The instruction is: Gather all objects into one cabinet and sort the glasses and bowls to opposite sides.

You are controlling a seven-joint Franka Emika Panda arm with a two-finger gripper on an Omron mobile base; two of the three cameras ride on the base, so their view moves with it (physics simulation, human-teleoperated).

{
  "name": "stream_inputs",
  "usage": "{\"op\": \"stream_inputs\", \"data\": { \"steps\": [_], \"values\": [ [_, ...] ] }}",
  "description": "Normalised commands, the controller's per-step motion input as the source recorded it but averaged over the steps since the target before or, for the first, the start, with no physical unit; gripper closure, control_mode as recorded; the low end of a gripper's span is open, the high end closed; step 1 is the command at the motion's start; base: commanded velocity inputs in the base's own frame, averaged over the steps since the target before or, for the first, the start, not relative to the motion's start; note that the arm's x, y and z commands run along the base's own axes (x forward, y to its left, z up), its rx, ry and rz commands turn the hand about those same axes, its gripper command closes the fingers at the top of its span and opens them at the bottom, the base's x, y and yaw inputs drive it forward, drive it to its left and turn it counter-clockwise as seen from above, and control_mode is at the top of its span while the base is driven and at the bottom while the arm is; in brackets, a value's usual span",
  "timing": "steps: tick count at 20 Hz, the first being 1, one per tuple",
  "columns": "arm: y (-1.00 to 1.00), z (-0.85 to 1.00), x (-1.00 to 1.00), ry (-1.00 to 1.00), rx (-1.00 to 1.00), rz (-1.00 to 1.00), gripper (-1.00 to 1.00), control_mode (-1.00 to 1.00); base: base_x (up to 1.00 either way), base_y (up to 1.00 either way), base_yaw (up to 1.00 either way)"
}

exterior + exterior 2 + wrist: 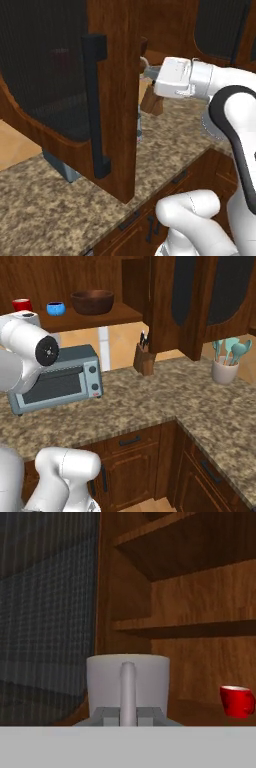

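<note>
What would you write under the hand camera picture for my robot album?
Gripper shut on the pale grey mug by its handle, facing the open cabinet, red mug on the shelf.

Tableware relative to the open cabinet (100,318) shelf

Pale grey-beige mug (128,684) upright at the opening, handle facing camera; red mug (22,304), blue bowl (56,308), brown bowl (92,301) stand in a row on the shelf.

**Arm reaching level past the door edge**

The white arm bends at the elbow and stretches its wrist horizontally. The gripper (128,714) is closed, its fingers (107,716) pinching the handle of the pale grey-beige mug (128,682).
</note>
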Motion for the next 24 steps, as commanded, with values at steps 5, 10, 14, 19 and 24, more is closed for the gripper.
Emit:
{"op": "stream_inputs", "data": {
  "steps": [5, 10, 14, 19, 24],
  "values": [
    [0.37, 0.00, 0.84, -0.04, 0.00, -0.01, 1.00, -1.00, 0.00, 0.00, 0.00],
    [0.24, 0.00, 0.99, 0.06, 0.04, -0.06, 1.00, -1.00, 0.00, 0.00, 0.00],
    [0.53, -0.08, 0.71, 0.00, 0.08, 0.00, 1.00, -1.00, 0.00, 0.00, 0.00],
    [0.55, -0.49, 0.69, 0.01, 0.03, 0.00, 1.00, -1.00, 0.00, 0.00, 0.00],
    [0.31, -0.42, 0.69, 0.00, 0.07, 0.00, 1.00, -1.00, 0.00, 0.00, 0.00]
  ]
}}
